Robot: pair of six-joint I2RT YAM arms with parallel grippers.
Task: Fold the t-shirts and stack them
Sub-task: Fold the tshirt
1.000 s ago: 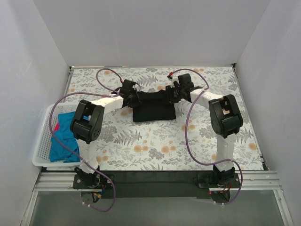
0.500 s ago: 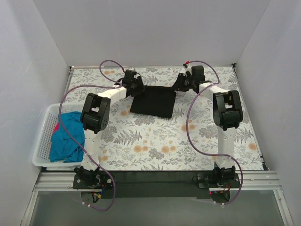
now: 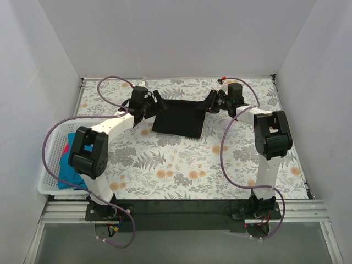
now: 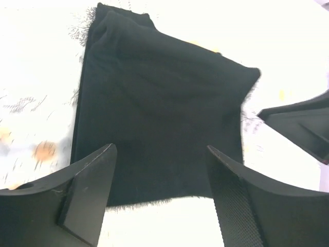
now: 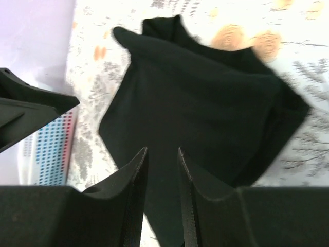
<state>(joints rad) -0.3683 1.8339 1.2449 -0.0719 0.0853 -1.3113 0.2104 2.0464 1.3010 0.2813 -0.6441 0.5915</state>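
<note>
Black t-shirt (image 3: 179, 118) lies folded on the flowered bench (image 3: 181, 170), between the two arms' fingers.
Left fingers (image 4: 87, 190) gape wide above it; right fingers (image 5: 128, 200) stand narrow, grip unclear. A white basket (image 3: 48, 165) at left holds a teal t-shirt (image 3: 67, 175) and pink cloth (image 3: 66, 147).

The black t-shirt (image 4: 154, 118) beneath my left gripper (image 4: 159, 149) is soft, matt cloth that looks faintly fuzzy along its edges. My fingers (image 4: 234, 206) there are dull black plastic, and the inner pad carries a fine, rough grain. My right gripper (image 5: 162, 150) is the same matt black plastic, but smoother. The bench (image 3: 181, 165) under both grippers has a flat floral-printed covering with no sheen. Well off to my left gripper's side, the basket (image 3: 48, 165) is white plastic lattice holding a teal-blue t-shirt (image 3: 67, 175) of soft cloth.
</note>
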